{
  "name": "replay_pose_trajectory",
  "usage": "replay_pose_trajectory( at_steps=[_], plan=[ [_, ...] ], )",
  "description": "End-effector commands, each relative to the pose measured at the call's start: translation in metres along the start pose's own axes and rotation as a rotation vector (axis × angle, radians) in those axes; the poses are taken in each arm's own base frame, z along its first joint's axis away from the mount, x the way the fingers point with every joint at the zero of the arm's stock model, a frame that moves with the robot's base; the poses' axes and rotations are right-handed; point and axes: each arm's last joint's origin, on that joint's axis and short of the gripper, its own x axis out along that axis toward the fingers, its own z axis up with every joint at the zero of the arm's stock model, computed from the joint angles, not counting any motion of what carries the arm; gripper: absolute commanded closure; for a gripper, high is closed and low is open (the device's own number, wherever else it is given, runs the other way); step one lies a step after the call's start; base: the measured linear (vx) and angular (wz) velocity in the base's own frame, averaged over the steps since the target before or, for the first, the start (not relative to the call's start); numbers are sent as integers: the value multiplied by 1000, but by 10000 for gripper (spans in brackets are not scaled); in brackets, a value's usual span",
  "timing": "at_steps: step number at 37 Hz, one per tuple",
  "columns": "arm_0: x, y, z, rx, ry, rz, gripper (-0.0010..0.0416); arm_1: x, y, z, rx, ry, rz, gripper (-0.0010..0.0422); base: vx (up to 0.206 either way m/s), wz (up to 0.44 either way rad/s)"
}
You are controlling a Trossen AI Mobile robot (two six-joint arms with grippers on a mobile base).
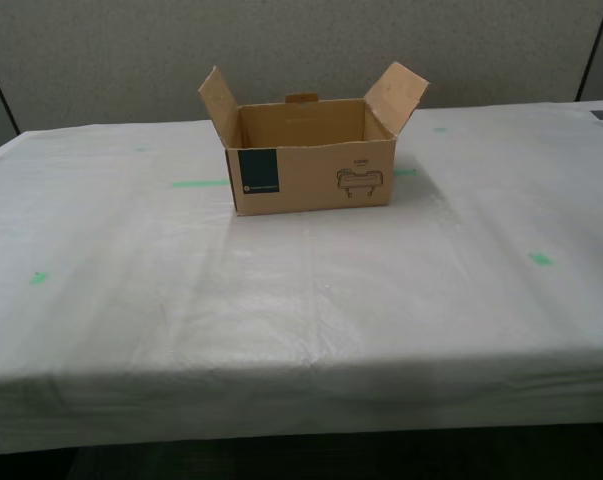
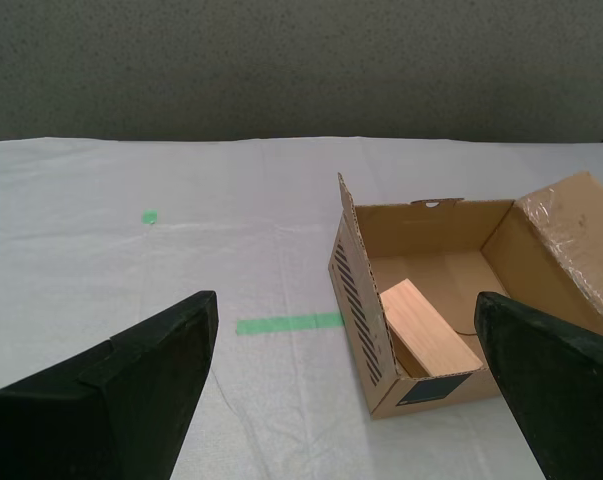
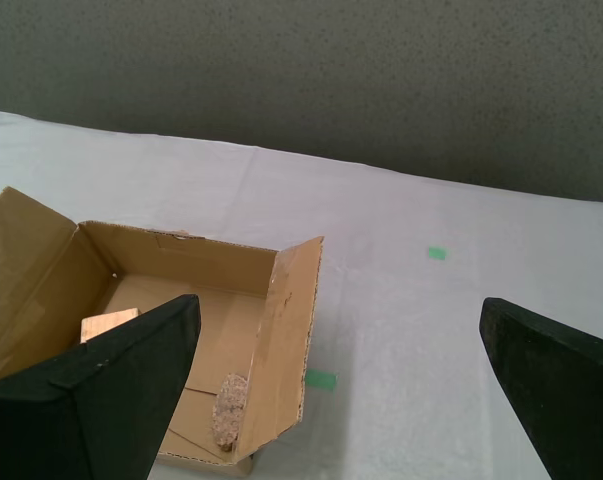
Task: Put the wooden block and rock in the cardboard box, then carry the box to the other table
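Item: cardboard box (image 1: pixel 311 160), flaps up, on the other table (image 1: pixel 281 300) (wrinkled white cloth, green tape marks (image 1: pixel 199 183)). Sits toward the far-middle of the cloth in the exterior view, labelled front facing the camera.

Contents: wooden block (image 2: pixel 428 328) inside, lying tilted against a side wall, long axis running roughly front-to-back of the box. Rock (image 3: pixel 229 408) inside too, on the floor next to the opposite side wall/flap.

First gripper (image 3: pixel 346 385): released, jaws wide apart, nothing between them. Box lies off to one jaw's side, not centred betw. the jaws; the flap near the rock is the closest part.

Second gripper (image 2: pixel 346 385): released, wide, empty. Box lies toward the other jaw's side, block-side wall closest.

Relation that matters: box sits betw. the two arms, each gripper above and clear of it, one per side wall. Neither arm shows in the exterior view.

Status, as judged: loading done, box appears delivered on the cloth table; little or nothing left to do.
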Motion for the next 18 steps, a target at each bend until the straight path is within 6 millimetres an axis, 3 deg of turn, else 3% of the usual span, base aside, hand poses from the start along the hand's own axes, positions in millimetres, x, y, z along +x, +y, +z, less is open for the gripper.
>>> replay_pose_trajectory(
  at_steps=[1, 18],
  plan=[
    [0, 0, 1, 2, -3, -6, 16, 0, 0, 1, 3, -4, 2, 62, 0, 0],
    [0, 0, 1, 2, -4, -6, 16, 0, 0, 1, 3, -4, 2, 62, 0, 0]
  ],
)
